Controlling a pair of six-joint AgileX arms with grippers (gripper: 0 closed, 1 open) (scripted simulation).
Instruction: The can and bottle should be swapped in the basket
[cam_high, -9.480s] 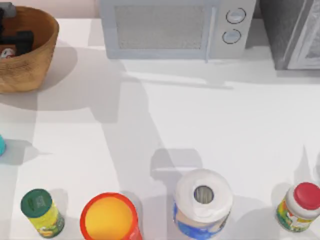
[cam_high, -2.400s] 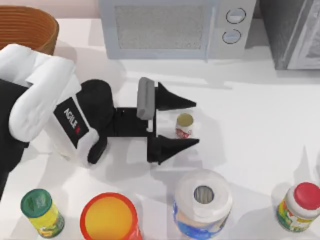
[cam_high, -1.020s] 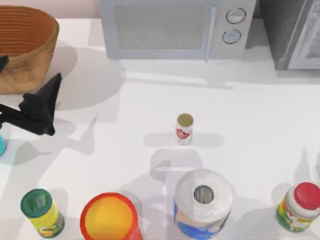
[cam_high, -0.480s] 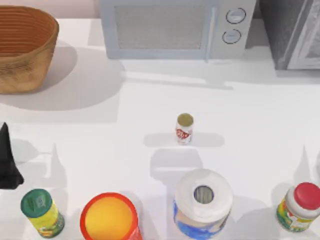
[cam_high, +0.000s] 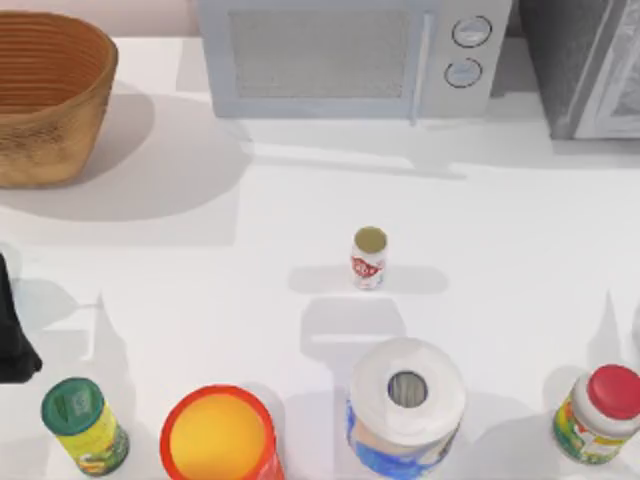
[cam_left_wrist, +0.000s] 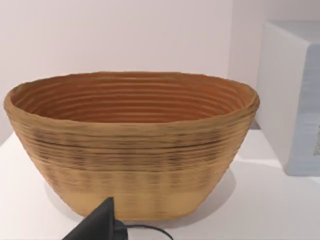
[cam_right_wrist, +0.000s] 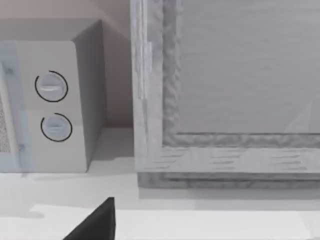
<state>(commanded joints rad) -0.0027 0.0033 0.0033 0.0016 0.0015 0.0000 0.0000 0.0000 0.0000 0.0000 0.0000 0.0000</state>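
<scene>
Can stands mid-table; left pincer at left edge.

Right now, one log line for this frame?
can: upright mid-table, outside basket | basket: shows no contents | left tool: left table edge, near green-lidded jar | right arm: parked
</scene>
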